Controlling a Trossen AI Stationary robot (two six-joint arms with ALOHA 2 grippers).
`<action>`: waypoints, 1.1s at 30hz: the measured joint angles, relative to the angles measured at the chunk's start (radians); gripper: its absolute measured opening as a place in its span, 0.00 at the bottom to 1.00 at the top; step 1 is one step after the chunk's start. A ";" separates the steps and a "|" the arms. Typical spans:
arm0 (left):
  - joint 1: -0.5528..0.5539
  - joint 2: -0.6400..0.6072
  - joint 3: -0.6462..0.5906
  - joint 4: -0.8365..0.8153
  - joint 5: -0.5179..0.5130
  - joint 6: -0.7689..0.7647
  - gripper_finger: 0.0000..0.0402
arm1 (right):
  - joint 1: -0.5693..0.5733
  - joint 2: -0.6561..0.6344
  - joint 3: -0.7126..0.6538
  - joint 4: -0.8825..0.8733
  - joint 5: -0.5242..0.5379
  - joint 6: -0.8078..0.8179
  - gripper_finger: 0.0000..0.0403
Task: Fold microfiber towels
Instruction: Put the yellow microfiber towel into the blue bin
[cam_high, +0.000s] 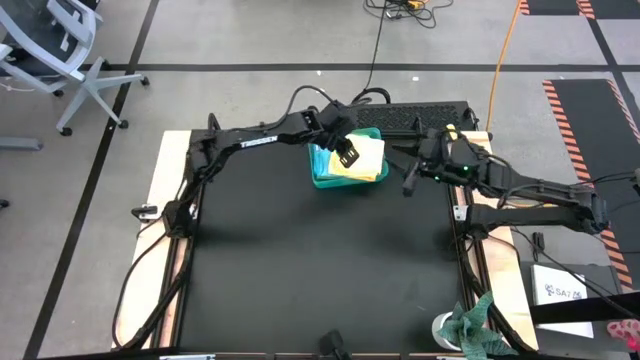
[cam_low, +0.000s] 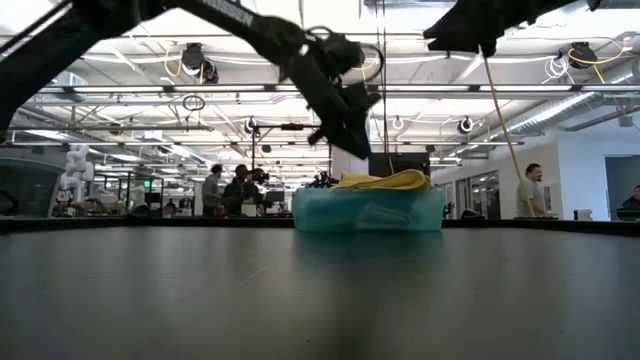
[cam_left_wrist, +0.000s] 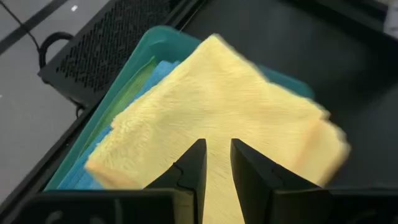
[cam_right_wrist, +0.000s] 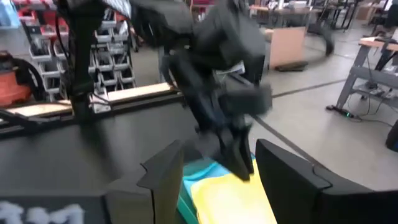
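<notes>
Left gripper (cam_left_wrist: 216, 163) hovers over the yellow towel (cam_high: 362, 158) in the tray (cam_high: 322, 180), slightly parted, empty; right gripper (cam_right_wrist: 217, 168) released beside the tray's edge.

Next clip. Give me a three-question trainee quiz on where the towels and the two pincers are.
1. True or false: the yellow towel lies on top of the pile in the teal tray.
2. Which pincer hangs right over that towel? A) left B) right
3. Fill in: under the yellow towel, a ____ towel and a green one show at the tray's edge.

Key: 1. True. 2. A: the left pincer hangs just above it, fingers narrowly apart, holding nothing; the right pincer waits open beside the tray. 3. Blue, beside the green towel.
</notes>
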 joint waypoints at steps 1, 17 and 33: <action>0.004 0.017 0.000 0.014 0.000 -0.003 0.19 | -0.001 -0.007 0.000 0.001 0.000 0.000 0.48; 0.067 0.071 0.000 0.036 0.075 -0.042 0.19 | -0.001 -0.002 -0.045 -0.012 0.004 0.057 0.48; 0.133 0.079 0.000 0.057 0.218 -0.242 0.19 | -0.001 -0.003 -0.047 0.001 0.001 0.059 0.48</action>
